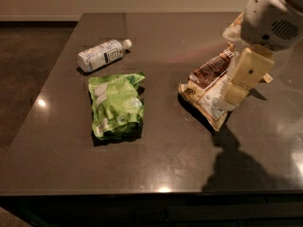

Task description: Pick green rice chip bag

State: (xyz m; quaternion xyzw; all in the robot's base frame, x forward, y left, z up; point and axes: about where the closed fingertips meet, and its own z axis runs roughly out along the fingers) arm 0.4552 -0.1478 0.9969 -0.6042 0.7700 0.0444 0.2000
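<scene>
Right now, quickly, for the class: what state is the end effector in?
End effector: fully open; it is by the brown snack bag, apart from the green rice chip bag.

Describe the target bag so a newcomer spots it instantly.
On the dark table, look left of centre, away from the end effector hanging over the brown bag at right. The green rice chip bag lies beside the toppled bottle: the only crinkled lime-green item.
</scene>
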